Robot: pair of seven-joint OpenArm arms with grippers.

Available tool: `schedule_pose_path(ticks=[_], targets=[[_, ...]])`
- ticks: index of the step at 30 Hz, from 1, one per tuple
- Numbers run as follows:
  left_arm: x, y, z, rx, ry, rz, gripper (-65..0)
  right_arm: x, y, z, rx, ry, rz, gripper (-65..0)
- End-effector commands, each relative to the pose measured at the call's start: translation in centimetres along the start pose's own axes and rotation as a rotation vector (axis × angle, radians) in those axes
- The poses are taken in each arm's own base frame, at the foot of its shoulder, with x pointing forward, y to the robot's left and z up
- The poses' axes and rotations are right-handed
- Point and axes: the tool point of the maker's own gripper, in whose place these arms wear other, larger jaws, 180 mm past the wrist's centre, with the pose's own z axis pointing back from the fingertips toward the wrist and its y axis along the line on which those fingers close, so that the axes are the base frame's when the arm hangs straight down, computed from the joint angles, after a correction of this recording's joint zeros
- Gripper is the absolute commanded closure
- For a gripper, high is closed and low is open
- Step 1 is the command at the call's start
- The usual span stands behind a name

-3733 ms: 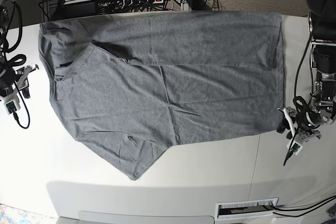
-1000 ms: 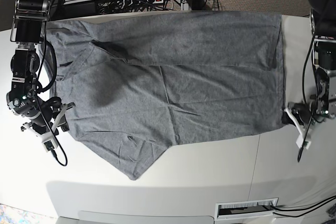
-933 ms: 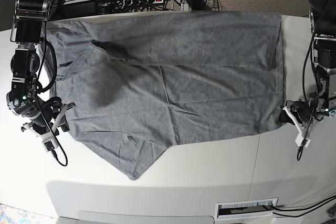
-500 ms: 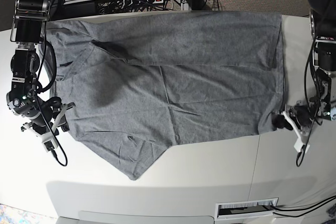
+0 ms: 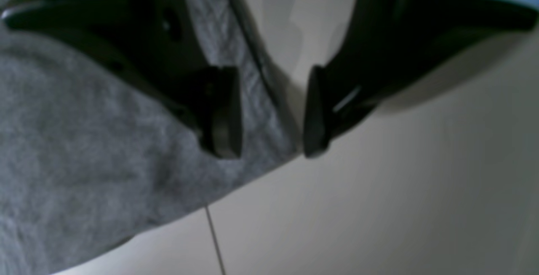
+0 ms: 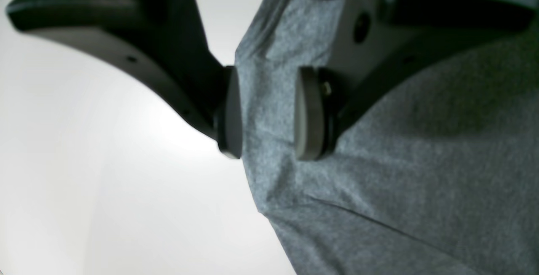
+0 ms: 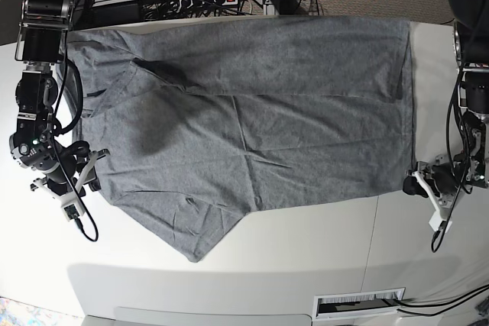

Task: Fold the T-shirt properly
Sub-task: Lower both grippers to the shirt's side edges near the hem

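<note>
Base view: overhead, looks straight down on table (image 7: 306, 257) — far, whole T-shirt (image 7: 244, 127) visible. Wrist views: very close, low, between own fingers, each sharing shirt edge with base view — opposite ends.

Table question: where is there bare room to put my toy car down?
The table is bare along the near edge, below the T-shirt. The shirt covers the middle and far side. Both ends are crowded: the right gripper and left gripper sit there.
</note>
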Motion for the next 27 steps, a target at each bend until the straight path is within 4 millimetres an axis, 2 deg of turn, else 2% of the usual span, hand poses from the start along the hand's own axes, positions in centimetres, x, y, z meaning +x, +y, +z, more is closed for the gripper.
schedule_pose_path(ticks=[1, 5, 8, 11, 17, 23, 27], targets=[[2.3, 1.0, 1.2, 0.029, -0.053, -0.028, -25.7, 1.8, -1.6, 0.9, -0.034, -0.051, 0.008, -22.1], [0.5, 2.0, 0.8, 0.084, -0.021, -0.07, -25.7, 1.7, -1.6, 0.9, -0.034, -0.045, 0.008, -22.1], [-1.1, 1.5, 0.3, 0.062, -0.019, -0.045, -25.7, 1.8, -1.6, 0.9, -0.034, -0.047, 0.008, -22.1], [-1.8, 0.7, 0.1, 0.019, -0.028, -0.004, -25.7, 1.8, -1.6, 0.9, -0.034, -0.049, 0.008, -22.1], [-0.7, -0.8, 0.2, -0.069, -0.082, 0.02, -25.7, 1.7, -1.5, 0.9, -0.034, -0.044, 0.008, -22.1], [0.0, -0.9, 0.3, -0.076, -0.102, 0.027, -25.7, 1.7, -1.6, 0.9, -0.034, -0.044, 0.008, -22.1], [1.3, -0.8, 0.6, -0.072, -0.132, 0.018, -25.7, 1.6, -1.6, 0.9, -0.034, -0.04, 0.008, -22.1]])
